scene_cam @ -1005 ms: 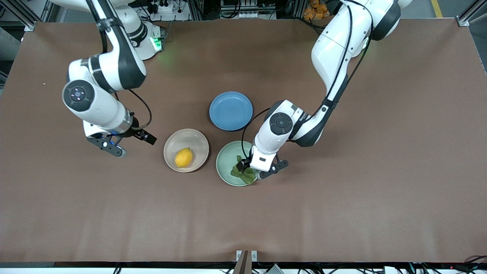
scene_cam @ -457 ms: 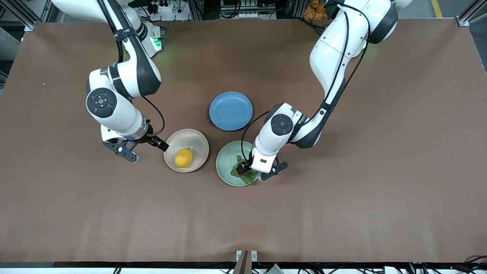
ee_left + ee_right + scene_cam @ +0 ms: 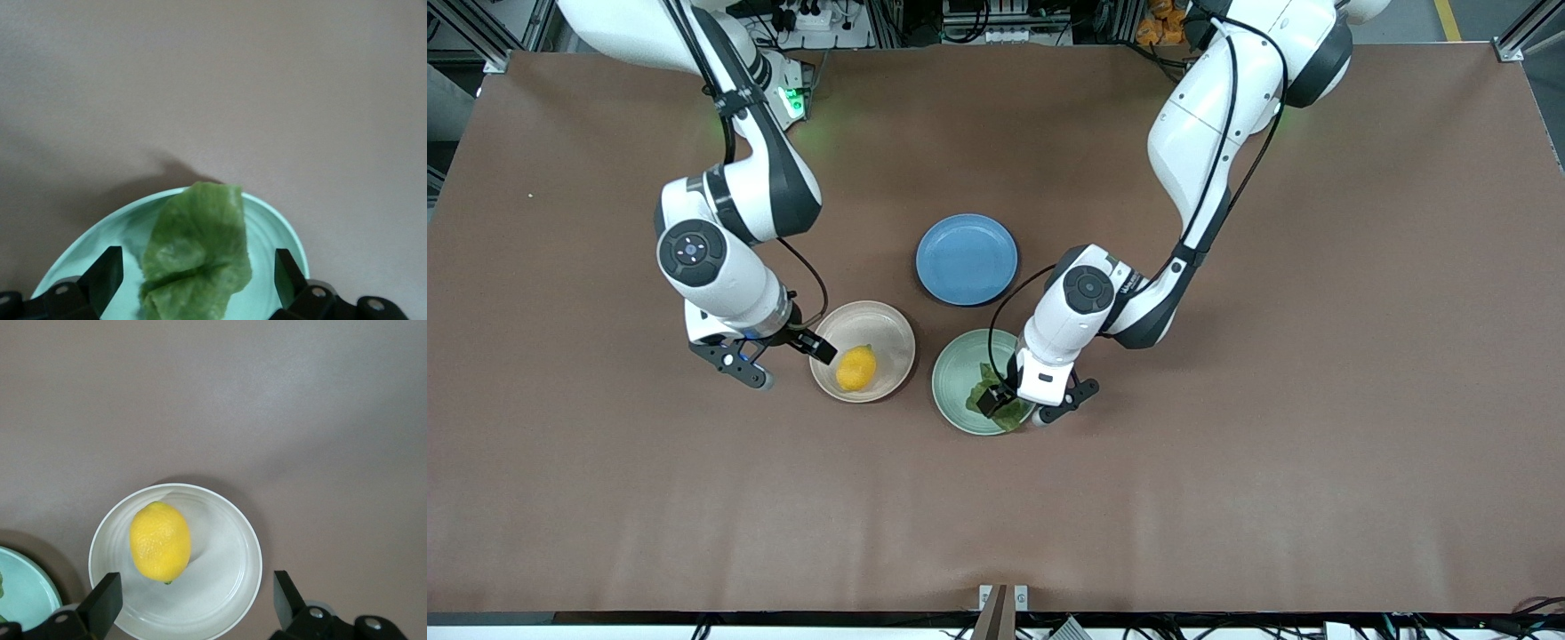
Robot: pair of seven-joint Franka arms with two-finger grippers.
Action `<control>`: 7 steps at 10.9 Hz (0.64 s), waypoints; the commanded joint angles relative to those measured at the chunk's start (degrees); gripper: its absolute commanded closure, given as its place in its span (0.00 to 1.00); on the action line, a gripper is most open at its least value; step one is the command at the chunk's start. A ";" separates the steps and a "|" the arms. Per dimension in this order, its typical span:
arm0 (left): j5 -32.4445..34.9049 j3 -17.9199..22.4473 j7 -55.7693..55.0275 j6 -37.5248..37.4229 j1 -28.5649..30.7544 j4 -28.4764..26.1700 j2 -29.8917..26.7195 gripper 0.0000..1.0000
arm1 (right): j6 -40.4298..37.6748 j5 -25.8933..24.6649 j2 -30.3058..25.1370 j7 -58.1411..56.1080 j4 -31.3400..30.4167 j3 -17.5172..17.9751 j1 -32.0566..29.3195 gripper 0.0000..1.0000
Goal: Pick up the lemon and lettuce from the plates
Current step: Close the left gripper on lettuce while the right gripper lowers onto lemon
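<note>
The yellow lemon [image 3: 856,368] lies in the beige-pink plate [image 3: 889,324]; it also shows in the right wrist view [image 3: 160,541] on that plate [image 3: 227,573]. My right gripper [image 3: 787,360] is open, up over the plate's rim toward the right arm's end, beside the lemon. The dark green lettuce [image 3: 1005,412] lies in the mint green plate [image 3: 953,373], seen close in the left wrist view [image 3: 197,253] on the plate [image 3: 280,227]. My left gripper [image 3: 1016,407] is open, low over the lettuce, one finger on each side.
An empty blue plate [image 3: 967,259] sits farther from the front camera than both other plates. The mint plate's edge [image 3: 23,593] shows in the right wrist view. Brown table [image 3: 1227,489] surrounds everything.
My right arm has moved a short way to the beige-pink plate's rim. My left gripper has sunk slightly onto the lettuce.
</note>
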 commanded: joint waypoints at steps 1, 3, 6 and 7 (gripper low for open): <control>-1.13 0.96 -2.38 3.17 -0.92 1.89 1.54 0.00 | 1.18 0.67 2.16 0.74 1.72 -0.22 0.97 0.00; -1.13 1.83 -2.29 4.32 -1.36 1.80 1.97 0.00 | 3.55 1.20 3.57 0.74 1.80 -0.22 1.85 0.00; -1.13 2.89 -2.38 5.19 -2.15 1.89 2.50 0.00 | 4.09 1.20 6.90 0.74 4.43 -0.22 3.16 0.00; -1.05 2.89 -2.38 5.89 -2.15 1.80 2.68 0.00 | 4.18 1.20 8.05 0.65 5.40 -0.22 3.35 0.00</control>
